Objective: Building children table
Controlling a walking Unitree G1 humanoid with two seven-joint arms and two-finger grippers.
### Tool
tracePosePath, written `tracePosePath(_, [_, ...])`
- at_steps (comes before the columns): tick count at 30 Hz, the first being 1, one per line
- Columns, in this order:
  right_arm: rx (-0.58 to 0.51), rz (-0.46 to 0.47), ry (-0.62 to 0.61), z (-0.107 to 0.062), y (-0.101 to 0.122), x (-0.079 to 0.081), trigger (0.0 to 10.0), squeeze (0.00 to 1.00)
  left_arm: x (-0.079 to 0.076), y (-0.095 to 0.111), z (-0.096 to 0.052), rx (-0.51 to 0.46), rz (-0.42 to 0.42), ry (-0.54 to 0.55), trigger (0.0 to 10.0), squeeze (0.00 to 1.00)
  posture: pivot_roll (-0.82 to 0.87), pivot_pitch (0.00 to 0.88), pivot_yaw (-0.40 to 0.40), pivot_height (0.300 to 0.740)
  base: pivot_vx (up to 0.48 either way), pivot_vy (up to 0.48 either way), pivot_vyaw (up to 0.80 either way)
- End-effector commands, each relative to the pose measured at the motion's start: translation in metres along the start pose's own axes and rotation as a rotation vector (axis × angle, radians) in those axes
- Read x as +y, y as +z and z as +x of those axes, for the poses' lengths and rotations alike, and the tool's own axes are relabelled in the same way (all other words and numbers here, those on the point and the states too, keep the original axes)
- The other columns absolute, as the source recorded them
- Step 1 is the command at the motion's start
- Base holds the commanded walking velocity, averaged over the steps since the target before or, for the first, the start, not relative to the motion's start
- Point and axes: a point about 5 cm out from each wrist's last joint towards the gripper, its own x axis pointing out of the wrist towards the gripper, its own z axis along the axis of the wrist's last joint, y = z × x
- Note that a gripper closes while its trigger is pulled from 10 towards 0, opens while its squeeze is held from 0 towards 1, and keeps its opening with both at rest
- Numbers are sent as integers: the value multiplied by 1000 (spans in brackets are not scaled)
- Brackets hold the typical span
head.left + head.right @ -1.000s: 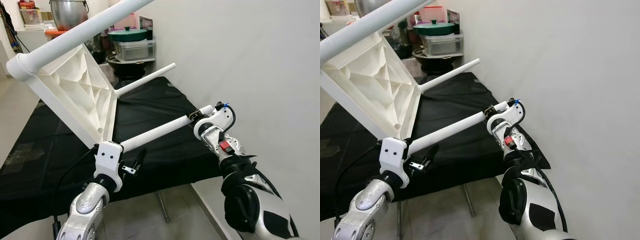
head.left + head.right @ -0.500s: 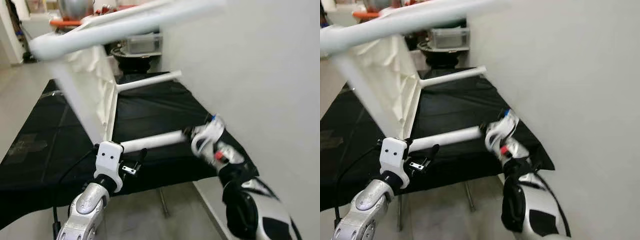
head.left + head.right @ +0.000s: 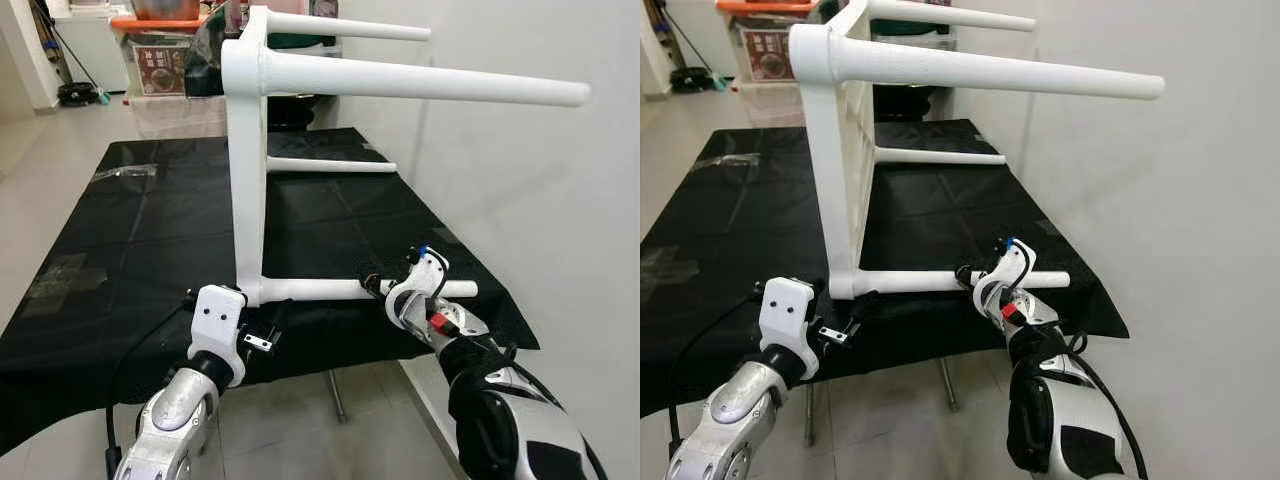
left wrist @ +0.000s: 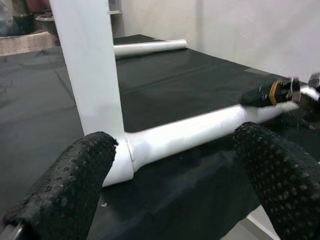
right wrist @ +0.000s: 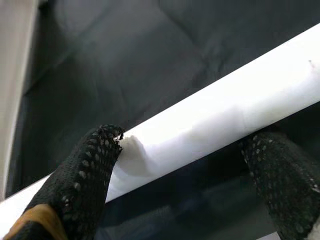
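The children's table looks like smooth white plastic with a faint sheen. It lies on creased matt black cloth. The fingertips have rough, dimpled black rubber-like pads.
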Motion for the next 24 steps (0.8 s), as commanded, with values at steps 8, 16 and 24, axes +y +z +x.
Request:
tracePosePath(8, [-127, -232, 133, -19, 24, 13, 10000, 1000, 0, 1, -1, 7, 5, -5, 10000, 0, 70, 0, -62, 740, 0, 0, 0])
tracePosePath(16, [89, -178, 7, -20, -15, -27, 10000, 1000, -3, 0, 0, 10, 1, -18, 10000, 0, 63, 0, -55, 740, 0, 0, 0])
tracePosePath(24, [74, -217, 85, -30, -27, -12, 10000, 1000, 51, 32, 1, -91, 108, 145, 10000, 0, 82, 0, -61, 740, 0, 0, 0])
